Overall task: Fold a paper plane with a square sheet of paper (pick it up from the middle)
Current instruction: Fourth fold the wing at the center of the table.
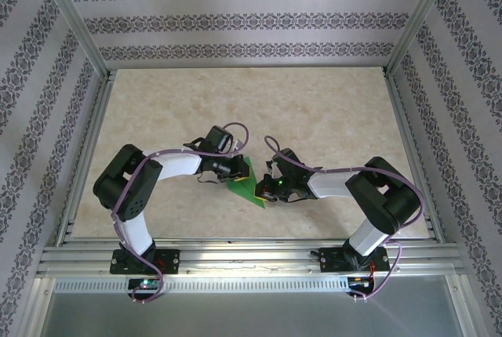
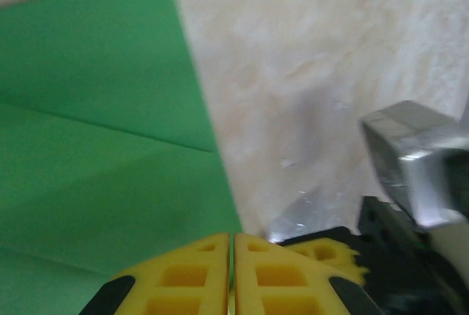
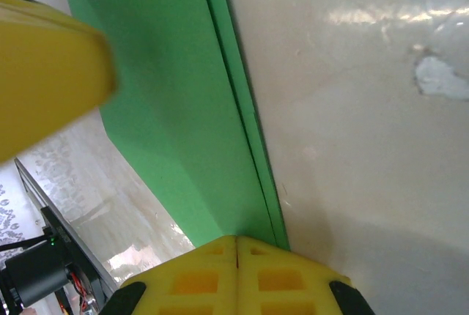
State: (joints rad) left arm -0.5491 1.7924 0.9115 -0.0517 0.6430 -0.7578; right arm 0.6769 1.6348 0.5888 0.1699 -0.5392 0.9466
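Note:
The green sheet of paper (image 1: 249, 184) sits folded between my two grippers near the table's middle front, flat on the surface. In the left wrist view the sheet of paper (image 2: 95, 146) shows several creases and its right edge runs into the closed yellow fingertips of my left gripper (image 2: 233, 245). My left gripper (image 1: 238, 174) grips its upper left part. My right gripper (image 1: 265, 190) meets the lower right corner. In the right wrist view the layered folded edge of the paper (image 3: 168, 110) ends in the shut tips of my right gripper (image 3: 236, 245).
The beige marbled table (image 1: 329, 117) stretches behind and beside the paper. Aluminium rails (image 1: 235, 255) frame the near edge and patterned walls enclose the sides. The left gripper's yellow finger (image 3: 44, 88) looms blurred close to the right wrist camera.

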